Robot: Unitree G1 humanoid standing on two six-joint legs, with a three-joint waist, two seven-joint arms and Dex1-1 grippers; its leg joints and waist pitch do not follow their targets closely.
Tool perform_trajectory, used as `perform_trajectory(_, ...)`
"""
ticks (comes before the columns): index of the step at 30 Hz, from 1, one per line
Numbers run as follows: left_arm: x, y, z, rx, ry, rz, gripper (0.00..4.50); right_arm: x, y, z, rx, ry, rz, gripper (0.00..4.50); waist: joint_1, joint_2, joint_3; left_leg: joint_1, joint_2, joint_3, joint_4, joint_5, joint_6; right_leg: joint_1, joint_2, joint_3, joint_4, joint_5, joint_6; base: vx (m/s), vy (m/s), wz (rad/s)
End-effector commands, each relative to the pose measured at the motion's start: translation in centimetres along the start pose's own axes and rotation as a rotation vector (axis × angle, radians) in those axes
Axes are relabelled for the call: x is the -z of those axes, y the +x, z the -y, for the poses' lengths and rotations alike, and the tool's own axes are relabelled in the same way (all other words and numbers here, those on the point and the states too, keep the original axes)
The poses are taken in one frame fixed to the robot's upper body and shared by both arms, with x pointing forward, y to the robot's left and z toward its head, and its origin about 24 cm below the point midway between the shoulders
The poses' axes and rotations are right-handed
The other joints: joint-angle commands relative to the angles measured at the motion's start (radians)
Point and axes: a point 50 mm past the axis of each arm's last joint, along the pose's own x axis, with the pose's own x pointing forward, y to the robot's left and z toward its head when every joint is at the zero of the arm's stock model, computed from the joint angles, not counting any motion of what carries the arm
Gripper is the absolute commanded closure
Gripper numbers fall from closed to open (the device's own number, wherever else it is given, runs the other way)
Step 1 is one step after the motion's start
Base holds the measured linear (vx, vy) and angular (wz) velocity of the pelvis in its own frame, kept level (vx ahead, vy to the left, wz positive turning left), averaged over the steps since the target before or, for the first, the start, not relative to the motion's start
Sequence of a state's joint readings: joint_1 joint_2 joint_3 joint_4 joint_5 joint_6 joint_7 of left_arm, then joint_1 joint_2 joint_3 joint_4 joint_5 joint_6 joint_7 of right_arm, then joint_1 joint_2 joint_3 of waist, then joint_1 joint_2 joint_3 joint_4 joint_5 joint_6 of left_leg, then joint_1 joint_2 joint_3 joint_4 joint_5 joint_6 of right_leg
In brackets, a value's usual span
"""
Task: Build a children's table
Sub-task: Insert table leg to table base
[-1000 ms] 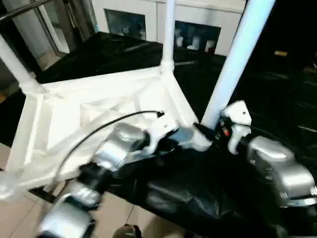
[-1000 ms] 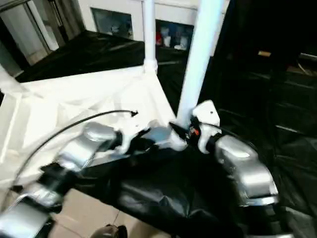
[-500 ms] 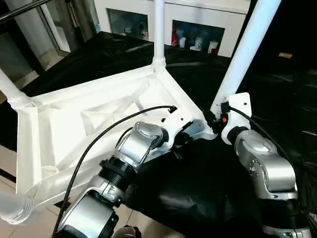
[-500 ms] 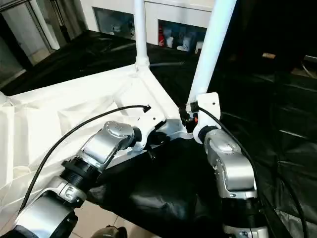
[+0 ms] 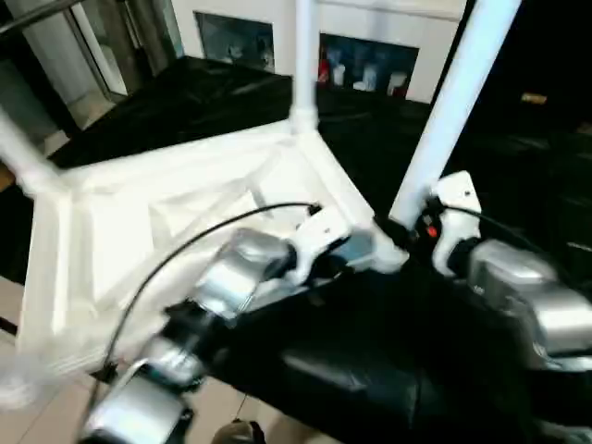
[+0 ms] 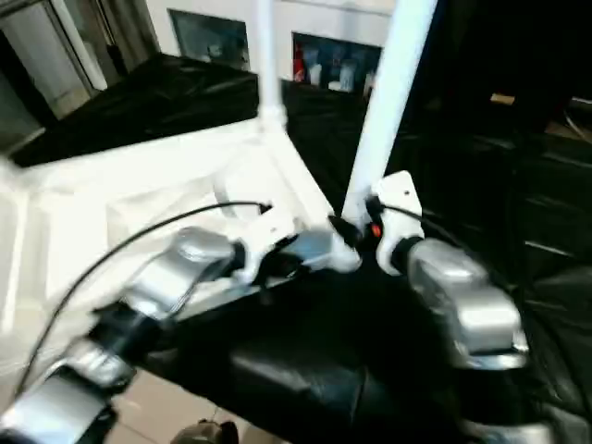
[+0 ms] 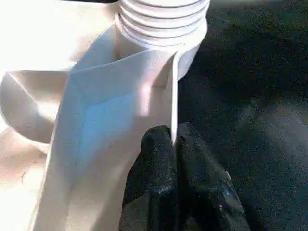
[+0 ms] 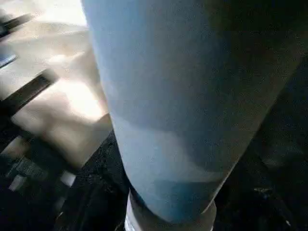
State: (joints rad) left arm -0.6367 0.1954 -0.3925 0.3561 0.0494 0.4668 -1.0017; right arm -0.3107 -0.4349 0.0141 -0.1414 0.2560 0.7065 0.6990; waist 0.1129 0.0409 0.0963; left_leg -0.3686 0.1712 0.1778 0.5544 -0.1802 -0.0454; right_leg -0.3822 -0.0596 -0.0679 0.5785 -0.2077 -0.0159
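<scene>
Tabletop of white ribbed plastic point(image 5: 176, 217) lies upside down on a surface draped in black sheeting point(image 5: 370, 361), its X-braced underside facing up and its edge hanging over toward the floor on the robot's left. A slim white tube leg point(image 5: 305, 55) stands in the far corner socket, another point(image 5: 23, 153) rises at the left corner, and the thick white tapered leg point(image 5: 449, 102) nearest the robot stands in the near right corner socket point(image 7: 163, 19), whose ringed collar shows in the left wrist view.

Left gripper point(image 7: 174, 144) is clenched on the thin vertical rim wall of the top just beside that socket, one black fingertip on each face. Right gripper point(image 5: 404, 236) sits against the base of the near leg, which looms close in the right wrist view; its jaws stand about half apart, and whether they actually grip the tube I cannot tell.

Judging by this, the step in hand is seating or tightening that leg while the left arm steadies the top. Next would come a firm hold on the tube, then a twist or push until it sits home.

Behind, a white glass-door cabinet point(image 5: 365, 65) holds small items, too blurred to name.
</scene>
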Motion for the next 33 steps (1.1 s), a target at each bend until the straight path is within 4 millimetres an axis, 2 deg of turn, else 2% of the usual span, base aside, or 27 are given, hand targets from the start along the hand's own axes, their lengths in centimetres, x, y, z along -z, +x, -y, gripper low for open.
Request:
perform_trajectory(1, -3.4, 0.0, 1.4, 0.120, 0.133, 0.151, 4.50, 4.3, 1.4, -3.5, -0.292, 0.138, -0.165, 2.61, -0.001, -0.007, -0.055, 0.006, 0.070, -0.028, -0.053, -0.085, 0.100, 0.049, -0.106, 0.059, -0.048, 0.031, -0.242, 0.000, 0.000, 0.00)
perform_trajectory(3, -2.9, -0.7, 1.7, 0.182, 0.169, 0.163, 4.50, 4.5, 0.7, -3.1, -0.331, 0.109, -0.185, 2.61, -0.001, -0.006, -0.056, 0.007, 0.073, -0.030, -0.053, -0.089, 0.100, 0.050, -0.104, 0.058, -0.047, 0.010, -0.249, 0.000, 0.000, 0.00)
perform_trajectory(4, -2.7, -1.4, 2.1, 0.235, 0.187, 0.172, 4.50, 4.6, 0.1, -2.9, -0.379, 0.086, -0.197, 2.61, -0.002, -0.008, -0.058, 0.008, 0.074, -0.028, -0.052, -0.090, 0.101, 0.051, -0.104, 0.058, -0.047, 0.009, -0.253, 0.000, 0.000, 0.00)
perform_trajectory(9, -2.0, -2.0, 1.6, 0.222, 0.199, 0.137, 4.50, 4.8, -0.4, -2.7, -0.412, 0.018, -0.234, 2.61, 0.005, -0.005, -0.059, 0.012, 0.074, -0.024, -0.049, -0.091, 0.107, 0.045, -0.102, 0.059, -0.047, -0.024, -0.269, 0.000, 0.000, 0.00)
perform_trajectory(12, -1.9, -2.1, 1.2, 0.191, 0.198, 0.130, 4.50, 5.0, -0.3, -2.7, -0.401, 0.005, -0.237, 2.61, 0.007, -0.005, -0.058, 0.011, 0.076, -0.027, -0.050, -0.114, 0.090, 0.045, -0.104, 0.059, -0.048, -0.066, -0.267, 0.000, 0.000, 0.00)
perform_trajectory(17, -1.8, -1.7, 0.6, 0.140, 0.173, 0.117, 4.50, 5.3, 0.5, -2.8, -0.330, 0.030, -0.205, 2.61, 0.002, -0.009, -0.061, 0.010, 0.071, -0.027, -0.049, -0.126, 0.072, 0.045, -0.105, 0.060, -0.050, -0.100, -0.259, 0.000, 0.000, 0.00)
perform_trajectory(20, -1.7, -1.6, 0.4, 0.120, 0.164, 0.106, 4.50, 5.7, 0.5, -2.8, -0.317, 0.026, -0.199, 2.61, 0.005, -0.009, -0.062, 0.016, 0.072, -0.025, -0.048, -0.152, 0.056, 0.041, -0.106, 0.063, -0.057, -0.168, -0.245, 0.000, 0.000, 0.00)
perform_trajectory(23, -1.7, -1.6, 0.2, 0.106, 0.164, 0.102, 4.50, 5.8, 0.3, -2.9, -0.318, 0.029, -0.194, 2.61, 0.009, -0.006, -0.066, 0.013, 0.073, -0.027, -0.046, -0.127, 0.059, 0.044, -0.104, 0.062, -0.050, -0.130, -0.248, 0.000, 0.000, 0.00)
perform_trajectory(26, -1.6, -1.6, -0.1, 0.092, 0.159, 0.096, 4.50, 5.9, 0.1, -2.9, -0.308, 0.028, -0.185, 2.61, 0.011, -0.007, -0.072, 0.009, 0.070, -0.027, -0.041, -0.092, 0.076, 0.047, -0.103, 0.060, -0.040, -0.045, -0.257, 0.000, 0.000, 0.00)
perform_trajectory(30, -1.4, -1.8, -0.5, 0.062, 0.147, 0.093, 4.50, 5.9, -0.1, -2.6, -0.276, 0.038, -0.155, 2.61, 0.014, -0.009, -0.071, 0.009, 0.068, -0.025, -0.040, -0.113, 0.078, 0.047, -0.105, 0.060, -0.045, -0.083, -0.254, 0.000, 0.000, 0.00)
perform_trajectory(33, -1.2, -1.9, -0.6, 0.051, 0.142, 0.090, 4.50, 5.9, -0.3, -2.4, -0.261, 0.046, -0.136, 2.61, 0.017, -0.006, -0.072, 0.010, 0.070, -0.027, -0.042, -0.122, 0.072, 0.046, -0.104, 0.060, -0.047, -0.108, -0.245, 0.000, 0.000, 0.00)
